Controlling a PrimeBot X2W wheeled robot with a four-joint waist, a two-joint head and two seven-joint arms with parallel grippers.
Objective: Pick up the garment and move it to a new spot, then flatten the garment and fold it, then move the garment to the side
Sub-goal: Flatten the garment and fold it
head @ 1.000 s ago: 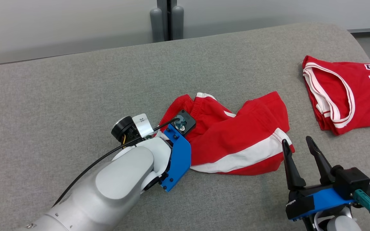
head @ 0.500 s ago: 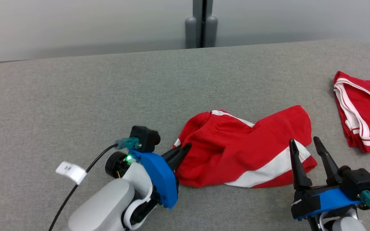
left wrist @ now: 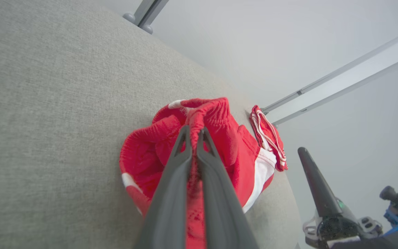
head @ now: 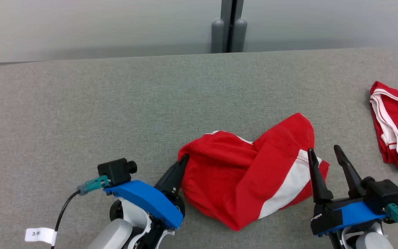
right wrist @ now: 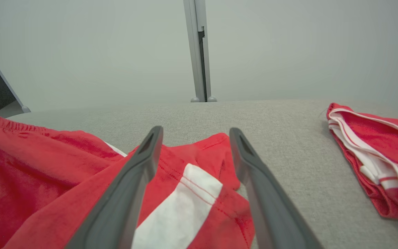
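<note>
Two grippers nearest: left gripper (left wrist: 194, 133) at 7 o'clock, fingers clamped on the red shorts (head: 240, 180), probably the waistband; right gripper (head: 323, 150) at 5, fingers apart. Shorts lie bunched on the grey surface (head: 116, 103); lifted by one edge, they may twist or slip free.

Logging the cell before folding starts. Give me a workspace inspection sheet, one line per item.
Surface: grey fabric surface, flat.
Job's things: garment, red with a white stripe, crumpled front centre.
Clutter: second garment, red with white trim, far right, apart from the first.
Grippers: left gripper shut on the garment's left edge; right gripper open over its right edge, holding nothing.
Cables: black cable with white tag; teal plug.
Surroundings: pale wall, grey post.
</note>
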